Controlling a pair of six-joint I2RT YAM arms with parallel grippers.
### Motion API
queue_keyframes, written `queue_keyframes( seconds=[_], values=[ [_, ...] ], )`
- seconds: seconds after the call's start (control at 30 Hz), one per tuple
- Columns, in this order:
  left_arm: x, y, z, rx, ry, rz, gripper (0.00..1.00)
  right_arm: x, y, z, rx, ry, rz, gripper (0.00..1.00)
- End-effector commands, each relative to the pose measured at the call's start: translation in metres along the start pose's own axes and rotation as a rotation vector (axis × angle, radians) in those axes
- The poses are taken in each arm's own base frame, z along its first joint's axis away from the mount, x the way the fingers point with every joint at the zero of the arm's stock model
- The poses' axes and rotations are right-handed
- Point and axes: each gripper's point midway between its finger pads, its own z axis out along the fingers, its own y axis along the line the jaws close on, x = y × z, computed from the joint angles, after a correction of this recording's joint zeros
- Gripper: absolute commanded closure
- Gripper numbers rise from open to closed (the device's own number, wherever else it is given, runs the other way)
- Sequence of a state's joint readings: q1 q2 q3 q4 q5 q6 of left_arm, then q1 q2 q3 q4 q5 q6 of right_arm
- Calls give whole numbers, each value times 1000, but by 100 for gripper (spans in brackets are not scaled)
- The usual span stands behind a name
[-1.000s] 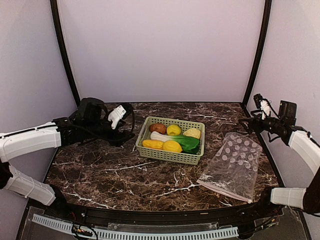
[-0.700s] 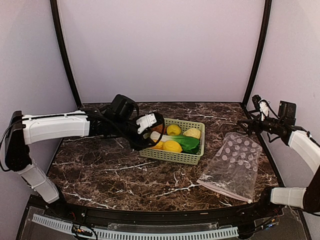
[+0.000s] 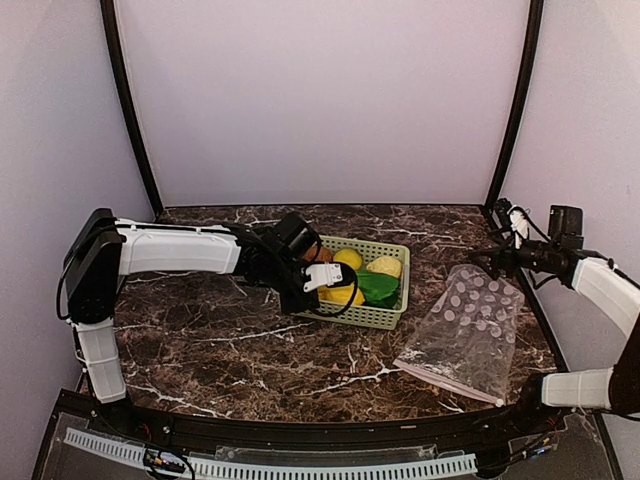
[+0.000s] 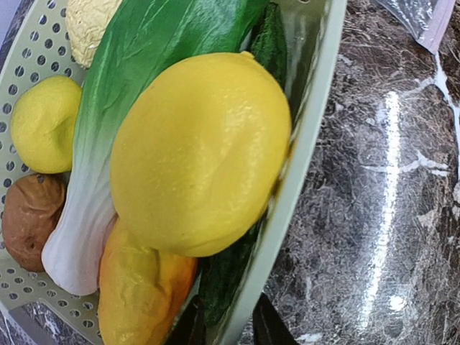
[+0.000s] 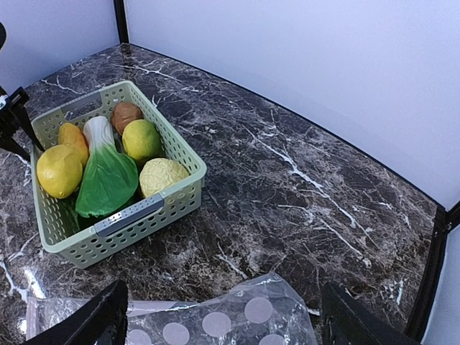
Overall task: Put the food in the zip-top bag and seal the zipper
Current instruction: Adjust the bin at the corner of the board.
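Observation:
The food lies in a light green basket: a big yellow piece, an orange piece, a bok choy, a brown potato, a small yellow round one and a pale bumpy one. My left gripper straddles the basket's front left wall, one finger inside and one outside, closed down on it. The zip-top bag lies flat and empty to the right, its zipper along the near edge. My right gripper hovers wide open above the bag's far end.
The dark marble table carries only the basket and the bag. Pale walls and black corner posts close in the back and sides. In the right wrist view the left gripper's fingers show at the basket's far corner.
My left arm swung right from the table's left side to the basket, and its jaws narrowed around the basket wall. My right gripper shifted slightly lower toward the bag, still open.

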State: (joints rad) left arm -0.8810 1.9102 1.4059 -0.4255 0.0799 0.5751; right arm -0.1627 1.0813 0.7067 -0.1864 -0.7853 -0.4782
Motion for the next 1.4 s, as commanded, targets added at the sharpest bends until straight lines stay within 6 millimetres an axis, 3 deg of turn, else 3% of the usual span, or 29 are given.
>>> queue_keyframes(
  seconds=[0.0,0.1,0.3,0.43,0.6,0.73,0.9,0.97,1.03,1.1,1.17,1.37],
  values=[
    [3,18,-6,-95,44,-15,84,-2,4,5,-17,14,-29,11],
    [6,24,-7,-133,60,-47,93,-3,6,6,-18,16,-42,12],
    [29,27,-22,-214,102,-211,99,-5,7,4,-15,12,-51,12],
    [57,35,-46,-361,133,-488,99,-4,8,6,-27,19,-45,12],
    [88,27,-62,-454,112,-886,99,1,11,14,-48,48,-37,14],
    [94,25,-57,-473,118,-1025,99,3,16,19,-65,60,-44,14],
    [79,28,-45,-441,97,-1094,99,1,19,19,-66,59,-50,15],
    [70,31,-44,-421,82,-1107,95,-1,19,17,-64,71,-47,16],
    [58,33,-44,-395,53,-1109,82,-3,25,12,-80,109,-55,17],
    [51,37,-48,-390,36,-1104,61,-1,36,1,-107,158,-103,20],
    [47,40,-59,-401,25,-1100,51,11,56,-13,-148,222,-159,23],
    [48,49,-93,-472,-36,-1099,44,48,122,-46,-316,339,-309,36]
  ],
)
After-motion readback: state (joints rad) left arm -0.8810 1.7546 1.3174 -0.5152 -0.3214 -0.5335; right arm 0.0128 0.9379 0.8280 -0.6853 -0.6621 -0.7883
